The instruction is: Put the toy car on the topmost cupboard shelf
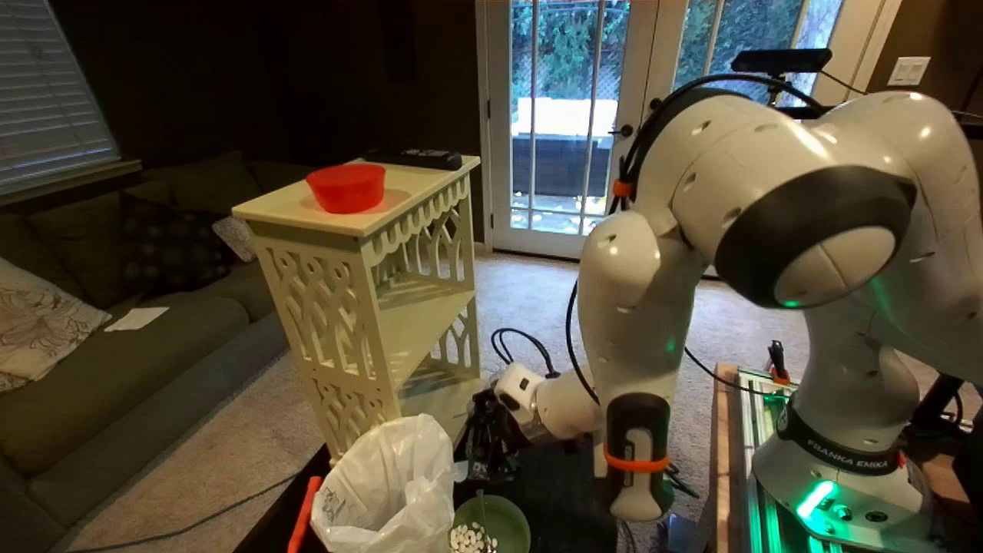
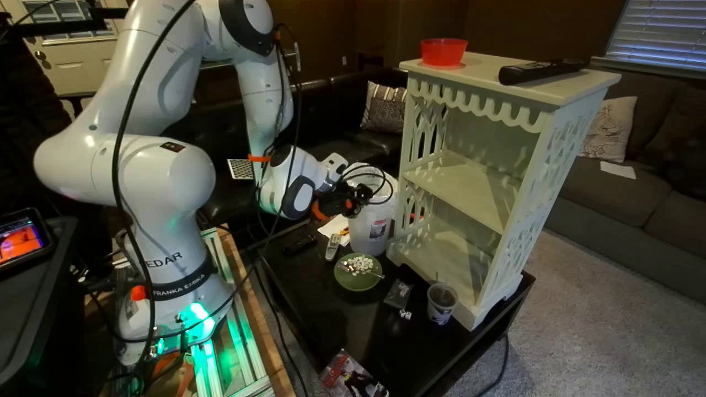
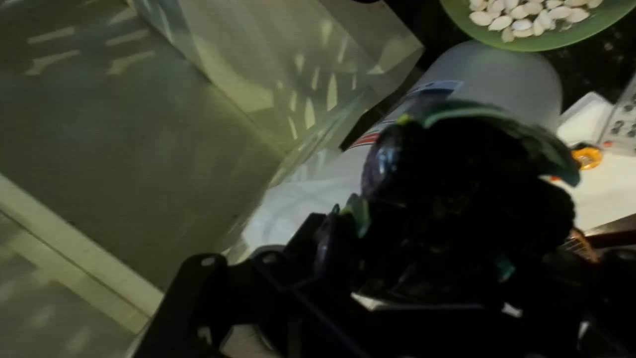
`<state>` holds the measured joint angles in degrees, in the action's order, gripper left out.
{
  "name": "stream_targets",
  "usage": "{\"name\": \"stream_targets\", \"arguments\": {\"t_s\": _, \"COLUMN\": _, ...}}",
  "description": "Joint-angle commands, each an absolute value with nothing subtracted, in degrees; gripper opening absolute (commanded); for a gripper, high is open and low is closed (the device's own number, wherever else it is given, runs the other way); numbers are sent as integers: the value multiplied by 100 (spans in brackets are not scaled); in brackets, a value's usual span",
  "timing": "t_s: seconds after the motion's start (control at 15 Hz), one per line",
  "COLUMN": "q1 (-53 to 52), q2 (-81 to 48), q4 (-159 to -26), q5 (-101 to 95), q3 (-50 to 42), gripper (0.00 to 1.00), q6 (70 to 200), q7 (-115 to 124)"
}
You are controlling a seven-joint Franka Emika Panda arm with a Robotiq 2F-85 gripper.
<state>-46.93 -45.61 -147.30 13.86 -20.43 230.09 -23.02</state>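
Observation:
A dark toy car [image 3: 462,199] with green and purple parts fills the middle of the wrist view. My gripper [image 3: 457,248] has its black fingers on both sides of the car and holds it in the air. In both exterior views the gripper [image 1: 489,430] [image 2: 353,201] is beside the cream-white cabinet, close to the bagged bucket; the car is hard to tell from the dark fingers there. The topmost cupboard shelf [image 2: 469,184] is the inner board under the scalloped edge; it also shows in an exterior view [image 1: 422,315]. The gripper is outside the cabinet, lower than this shelf.
A bucket with a white bag [image 1: 392,484] [image 2: 369,226] stands against the cabinet. A green bowl of white pieces [image 2: 358,278], a cup [image 2: 441,303] and a remote [image 2: 332,247] are on the black table [image 2: 331,320]. A red bowl [image 2: 443,52] and black remote [image 2: 538,70] lie on the cabinet top.

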Motion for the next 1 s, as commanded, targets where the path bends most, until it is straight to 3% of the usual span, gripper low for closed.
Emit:
{"name": "stream_targets", "arguments": {"t_s": 0.0, "q1": -3974, "q2": -3148, "q4": -15208, "q5": 1009, "q3": -1928, "gripper": 42, "q6": 22482, "q7": -2670}}
{"name": "stream_targets", "arguments": {"t_s": 0.2, "q1": -3620, "q2": -2346, "q4": -15364, "q5": 1031, "q3": -1877, "gripper": 42, "q6": 22011, "q7": -3107}}
{"name": "stream_targets", "arguments": {"t_s": 0.27, "q1": -3483, "q2": -3047, "q4": -14995, "q5": 1198, "q3": -1641, "gripper": 67, "q6": 22405, "q7": -3003}}
{"name": "stream_targets", "arguments": {"t_s": 0.47, "q1": -3311, "q2": -2505, "q4": -15167, "q5": 1190, "q3": -1610, "gripper": 67, "q6": 22133, "q7": -3235}}
{"name": "stream_targets", "arguments": {"t_s": 0.53, "q1": -3308, "q2": -2456, "q4": -15206, "q5": 1190, "q3": -1593, "gripper": 42, "q6": 22117, "q7": -3238}}
{"name": "stream_targets", "arguments": {"t_s": 0.93, "q1": -2293, "q2": -1946, "q4": -14812, "q5": 920, "q3": -1065, "gripper": 42, "q6": 22586, "q7": -2961}}
